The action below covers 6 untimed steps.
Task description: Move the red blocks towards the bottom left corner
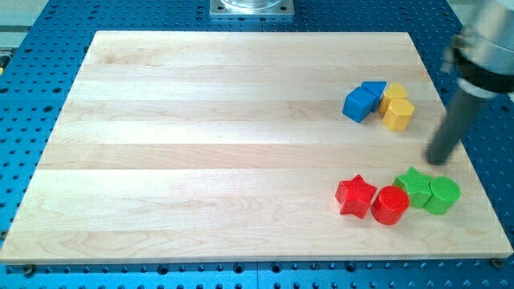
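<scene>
A red star block (355, 196) and a red cylinder block (390, 205) lie side by side, touching, at the board's lower right. My tip (438, 160) stands up and to the right of them, just above the green blocks, touching none. The rod above it rises to the view's top right and looks blurred.
A green star block (414, 185) and a green cylinder block (442, 195) sit right of the red cylinder, touching it. Two blue blocks (363, 101) and two yellow blocks (397, 107) cluster at the upper right. The wooden board (201, 160) lies on a blue perforated table.
</scene>
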Motion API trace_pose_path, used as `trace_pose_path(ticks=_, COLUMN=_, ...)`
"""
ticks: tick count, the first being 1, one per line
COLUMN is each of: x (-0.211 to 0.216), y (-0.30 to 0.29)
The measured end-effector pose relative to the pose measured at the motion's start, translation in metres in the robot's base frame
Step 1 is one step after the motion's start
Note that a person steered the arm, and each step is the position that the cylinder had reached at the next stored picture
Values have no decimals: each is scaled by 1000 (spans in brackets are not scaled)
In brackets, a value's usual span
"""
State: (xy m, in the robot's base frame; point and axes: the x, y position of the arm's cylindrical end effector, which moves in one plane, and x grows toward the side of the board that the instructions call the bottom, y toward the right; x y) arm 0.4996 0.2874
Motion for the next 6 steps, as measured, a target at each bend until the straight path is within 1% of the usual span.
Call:
trace_pose_path(ticks=1, x=66, y=46)
trace_pose_path(ticks=2, x=110, y=-1)
trace_pose_path(ticks=3, x=95, y=-71)
trace_pose_path(ticks=4, x=82, y=-108)
trace_pose_path(ticks=5, x=84, y=-208)
trace_pose_path(ticks=6, x=51, y=-229)
